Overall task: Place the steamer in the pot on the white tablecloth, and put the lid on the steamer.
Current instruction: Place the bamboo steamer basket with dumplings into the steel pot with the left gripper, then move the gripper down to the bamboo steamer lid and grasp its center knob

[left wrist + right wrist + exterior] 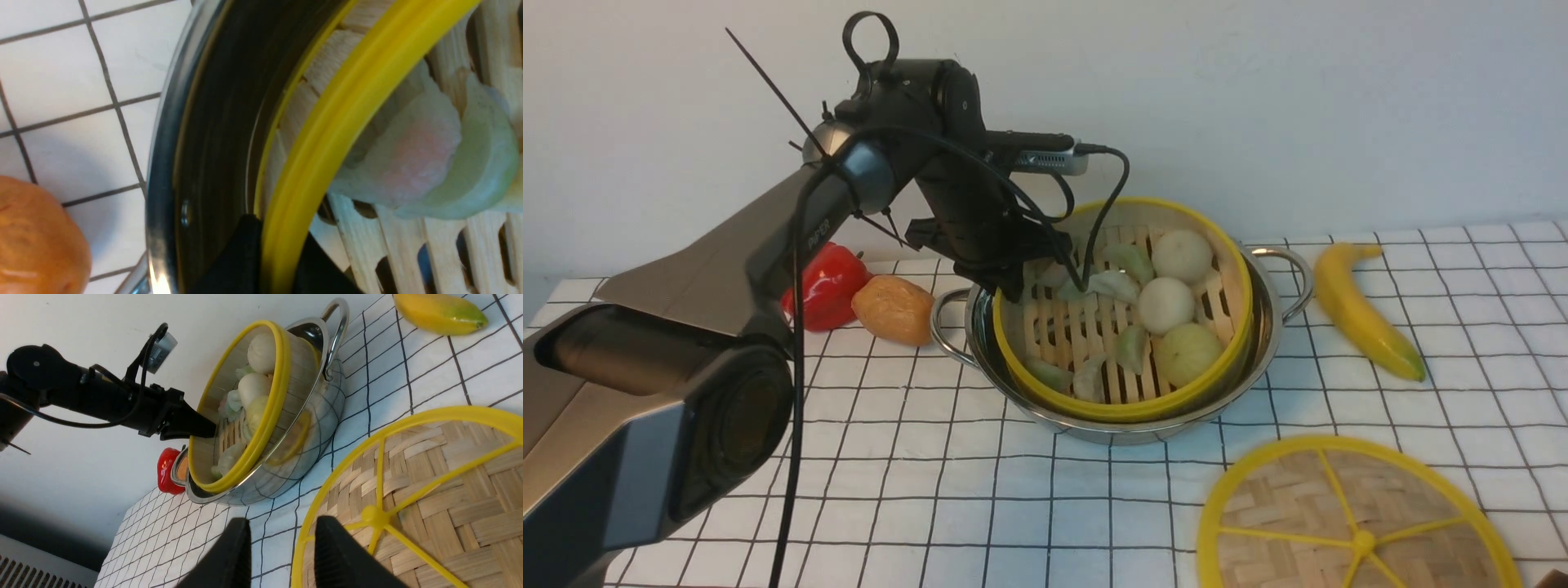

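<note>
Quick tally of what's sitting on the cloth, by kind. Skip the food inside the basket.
Cookware: 3 (pot, steamer, lid)
Loose food: 3 (banana, red pepper, orange-brown lump)
Total: 6

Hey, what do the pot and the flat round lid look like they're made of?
The pot looks like polished stainless steel: its wall gives mirror-like reflections. The lid seems woven bamboo strips, matte, with a glossy yellow rim and spokes, possibly plastic.
</note>
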`<action>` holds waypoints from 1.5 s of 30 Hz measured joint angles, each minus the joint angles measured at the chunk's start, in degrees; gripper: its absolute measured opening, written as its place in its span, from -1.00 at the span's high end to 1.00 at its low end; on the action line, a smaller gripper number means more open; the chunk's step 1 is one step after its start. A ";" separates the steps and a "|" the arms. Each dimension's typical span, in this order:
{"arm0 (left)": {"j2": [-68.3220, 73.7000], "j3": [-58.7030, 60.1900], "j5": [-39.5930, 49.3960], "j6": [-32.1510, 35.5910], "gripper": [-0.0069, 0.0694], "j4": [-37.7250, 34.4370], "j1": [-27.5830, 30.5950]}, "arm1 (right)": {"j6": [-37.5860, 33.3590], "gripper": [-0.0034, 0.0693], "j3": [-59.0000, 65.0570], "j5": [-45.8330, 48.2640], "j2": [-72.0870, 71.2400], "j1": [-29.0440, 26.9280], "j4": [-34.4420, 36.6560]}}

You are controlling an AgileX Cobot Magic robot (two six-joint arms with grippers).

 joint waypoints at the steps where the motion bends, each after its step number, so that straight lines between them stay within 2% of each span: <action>1: 0.00 0.00 0.00 0.00 0.72 0.00 0.00 | -0.01 0.25 0.00 0.02 0.00 0.00 0.00; 8: 0.00 0.00 -0.03 0.00 0.64 -0.11 0.00 | -0.13 0.25 0.00 0.50 0.00 0.00 0.00; 20: -0.05 -0.76 -0.05 0.01 0.25 -0.14 0.00 | -0.13 0.25 0.00 0.89 0.00 0.00 0.00; 25: -0.64 -0.87 -0.01 0.07 0.16 -0.31 0.00 | -0.13 0.25 0.00 0.95 0.00 0.00 0.00; 30: -2.37 -2.89 0.06 0.18 0.15 0.95 -0.06 | -0.13 0.25 0.00 1.00 0.00 0.00 0.00; 37: -6.13 -10.31 0.28 0.31 0.16 7.29 -0.06 | -0.13 0.25 0.00 1.00 0.00 0.00 0.68; 41: -12.18 -11.79 0.28 2.01 0.33 12.24 -0.06 | -2.11 0.25 0.00 0.94 0.00 0.00 4.33; 45: -18.49 -11.97 0.34 4.57 0.66 15.79 -0.06 | -7.14 0.25 0.00 0.52 0.00 0.00 10.25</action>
